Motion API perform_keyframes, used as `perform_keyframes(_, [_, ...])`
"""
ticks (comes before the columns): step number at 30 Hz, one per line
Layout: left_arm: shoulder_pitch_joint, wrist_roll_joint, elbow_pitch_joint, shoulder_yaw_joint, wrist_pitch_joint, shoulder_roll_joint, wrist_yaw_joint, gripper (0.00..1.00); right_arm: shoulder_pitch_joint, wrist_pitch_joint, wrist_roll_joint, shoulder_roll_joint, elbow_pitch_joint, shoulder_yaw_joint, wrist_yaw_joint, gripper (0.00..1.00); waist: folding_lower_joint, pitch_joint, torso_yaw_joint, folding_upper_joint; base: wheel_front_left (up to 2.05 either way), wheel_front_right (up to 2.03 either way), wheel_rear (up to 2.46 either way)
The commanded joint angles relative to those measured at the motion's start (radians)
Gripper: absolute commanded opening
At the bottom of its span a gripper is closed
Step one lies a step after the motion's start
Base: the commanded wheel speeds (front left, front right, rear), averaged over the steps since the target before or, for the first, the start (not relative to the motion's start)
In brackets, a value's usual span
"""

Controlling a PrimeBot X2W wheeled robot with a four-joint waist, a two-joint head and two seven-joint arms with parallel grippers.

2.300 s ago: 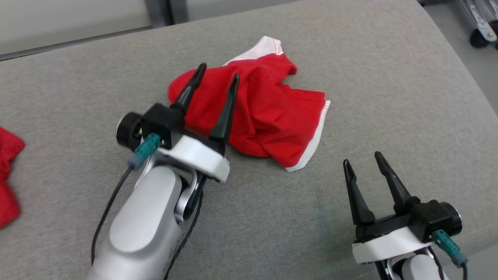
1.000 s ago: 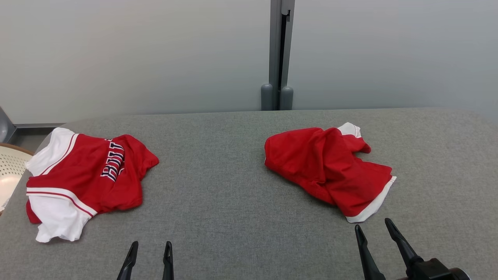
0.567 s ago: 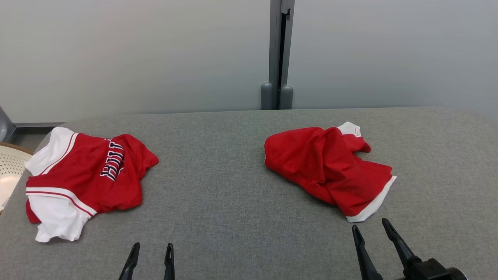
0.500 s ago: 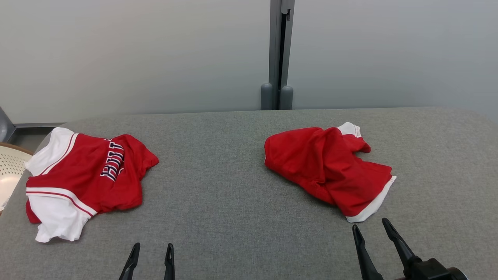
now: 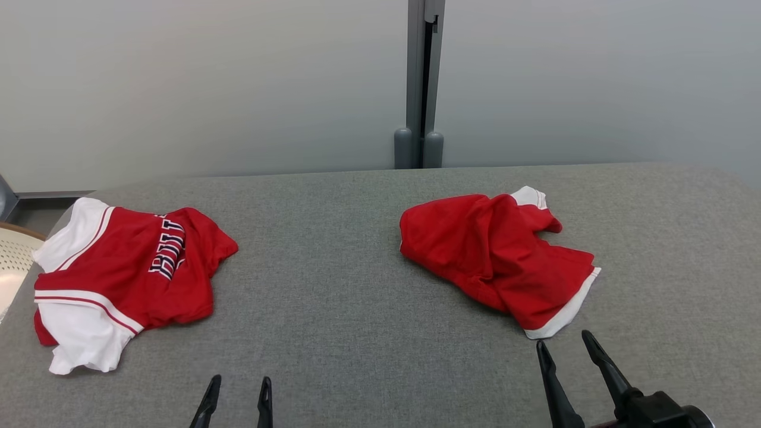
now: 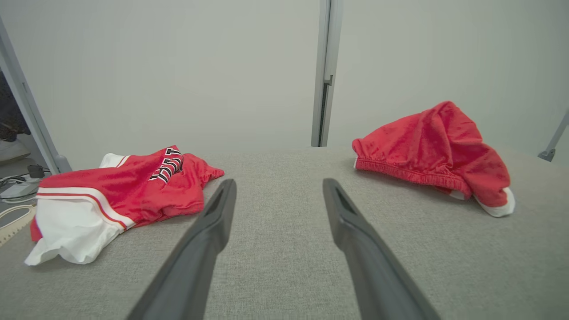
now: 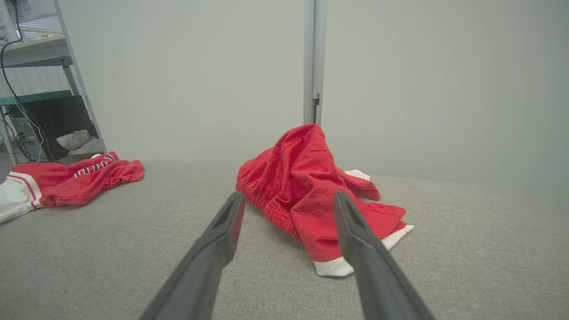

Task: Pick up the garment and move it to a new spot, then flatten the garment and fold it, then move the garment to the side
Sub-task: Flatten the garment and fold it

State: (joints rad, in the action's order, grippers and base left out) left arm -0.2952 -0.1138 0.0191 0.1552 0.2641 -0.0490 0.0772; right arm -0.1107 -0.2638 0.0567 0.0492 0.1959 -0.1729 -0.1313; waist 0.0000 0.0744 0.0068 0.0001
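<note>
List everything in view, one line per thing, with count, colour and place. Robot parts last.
crumpled red shorts with white hem trim: one, red and white, right part of the table, just beyond the right gripper
red and white jersey with dark lettering: one, red and white, rumpled at the table's left end
grey fabric-covered table: one, grey, under both garments
grey metal post: one, grey, upright against the pale wall behind
cream perforated container: one, cream, off the table's left edge, partly seen
left gripper: one, dark, open, near edge
right gripper: one, dark, open, near edge

Tapered dark fingers (image 5: 606, 371), black right end effector (image 5: 562, 339)
</note>
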Motion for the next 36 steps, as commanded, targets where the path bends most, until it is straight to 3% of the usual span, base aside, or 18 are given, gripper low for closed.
perform_keyframes(1, [0.01,0.003,-0.012,0.004,0.0,-0.003,-0.012,1.0,0.011,-0.001,0.001,0.002,-0.004,0.003,0.001,1.0,0.0,-0.004,-0.006,-0.0001,0.0,0.0,0.0])
perform_keyframes(5, [0.033,0.009,-0.067,0.042,0.0,-0.003,-0.066,1.0,0.023,-0.001,-0.004,0.003,-0.016,0.028,0.001,1.0,0.0,-0.026,-0.029,-0.0001,0.0,0.0,0.0])
perform_keyframes(6, [0.058,0.015,-0.109,0.071,0.001,-0.003,-0.098,1.0,0.033,-0.001,-0.005,0.002,-0.025,0.051,0.001,1.0,0.0,-0.043,-0.044,-0.0001,0.0,0.0,0.0])
perform_keyframes(11, [0.168,0.027,-0.218,0.158,0.001,-0.003,-0.153,1.0,0.061,-0.001,-0.021,0.003,-0.046,0.094,0.001,1.0,0.0,-0.101,-0.084,-0.0001,0.0,0.0,0.0])
perform_keyframes(26, [0.633,-0.023,-0.526,0.434,0.0,-0.004,-0.205,1.0,0.214,-0.001,-0.007,0.002,-0.133,0.151,0.001,1.0,0.0,-0.403,-0.221,-0.0001,0.0,0.0,0.0])
perform_keyframes(36, [0.78,-0.12,-0.62,0.524,0.0,-0.006,-0.207,1.0,0.249,-0.001,0.025,0.002,-0.144,0.156,0.001,1.0,0.0,-0.481,-0.282,-0.0001,0.0,0.0,0.0])
